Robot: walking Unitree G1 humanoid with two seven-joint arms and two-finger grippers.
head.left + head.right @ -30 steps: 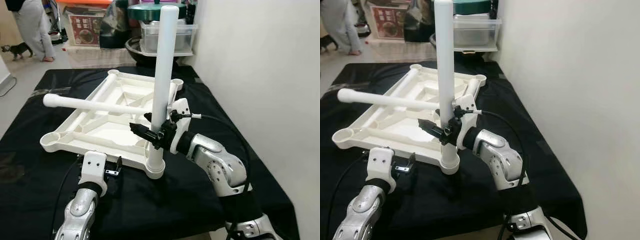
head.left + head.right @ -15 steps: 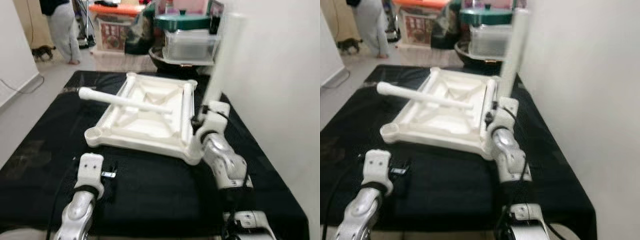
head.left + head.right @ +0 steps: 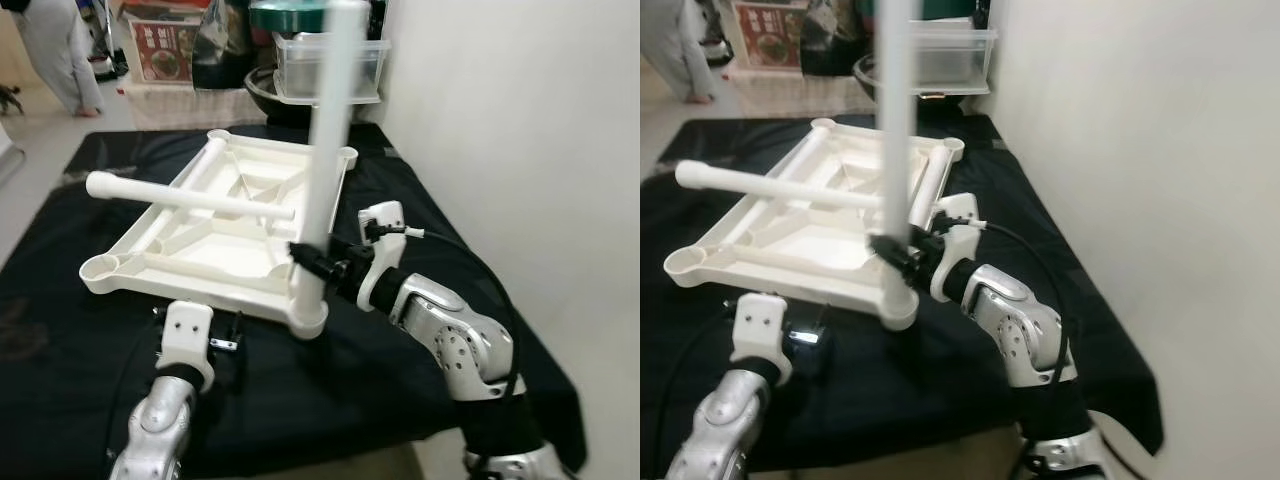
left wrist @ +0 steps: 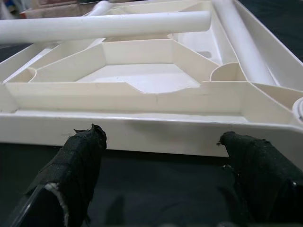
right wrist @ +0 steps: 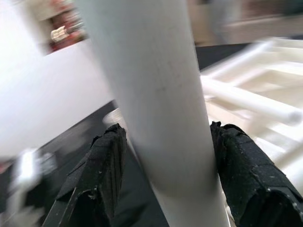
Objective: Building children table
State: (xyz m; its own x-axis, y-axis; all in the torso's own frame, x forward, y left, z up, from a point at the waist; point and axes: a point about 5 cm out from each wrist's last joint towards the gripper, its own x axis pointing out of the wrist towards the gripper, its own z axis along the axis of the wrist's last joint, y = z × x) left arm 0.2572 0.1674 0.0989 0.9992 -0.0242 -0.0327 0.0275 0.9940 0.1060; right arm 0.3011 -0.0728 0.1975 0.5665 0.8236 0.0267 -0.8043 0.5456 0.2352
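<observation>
The left tool [image 3: 222,343] rests on the worktop [image 3: 60,370] near its front edge, fingers spread wide with nothing between them, aimed at the near rim of the tabletop [image 3: 215,225]. That white tabletop lies upside down in the middle of the worktop. A loose leg [image 3: 185,196] lies across its ribs, from the left side toward the centre. At the tabletop's near right corner socket an upright leg [image 3: 330,120] stands, tilted a little, and the right tool [image 3: 318,262] has its two fingers closed around it low down, one on each side.

By my reading, the build is early: one leg is in or going into its socket, and whether it is fully seated cannot be told. The loose leg is still to be fitted, the other three corner sockets look empty, and the table must then be turned over.

The worktop is draped in black cloth and sits beside a white wall [image 3: 500,120] on the right. Beyond its far edge are storage boxes [image 3: 325,70], and a person [image 3: 50,50] stands on the floor at the far left
</observation>
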